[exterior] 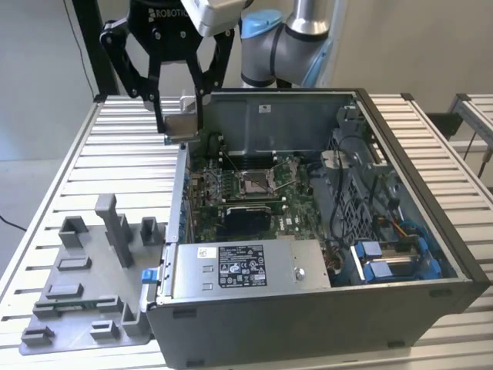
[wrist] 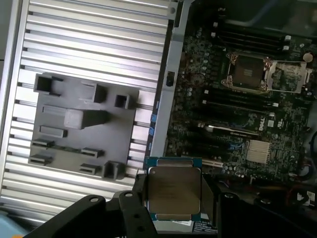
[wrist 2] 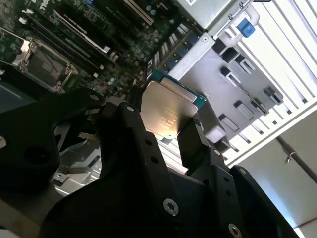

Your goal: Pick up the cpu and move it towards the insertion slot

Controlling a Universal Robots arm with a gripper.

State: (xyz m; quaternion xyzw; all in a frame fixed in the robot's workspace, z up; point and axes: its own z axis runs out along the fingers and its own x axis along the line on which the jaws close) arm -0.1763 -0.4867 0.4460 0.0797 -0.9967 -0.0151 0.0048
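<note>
First wrist view: gripper (wrist: 174, 198) grasping cpu (wrist: 173, 186) above case wall (wrist: 167, 54), slot (wrist: 246, 73) well apart inward across board (wrist: 237, 129).

Arm (exterior: 289, 35) bent over, wrist (exterior: 212, 15) pointing down, fingers (exterior: 159, 116) pinching the cpu (exterior: 181, 128)

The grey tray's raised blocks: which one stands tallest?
The narrow upright post near the middle of the grey tray; it rises well above the low blocks around it.
</note>
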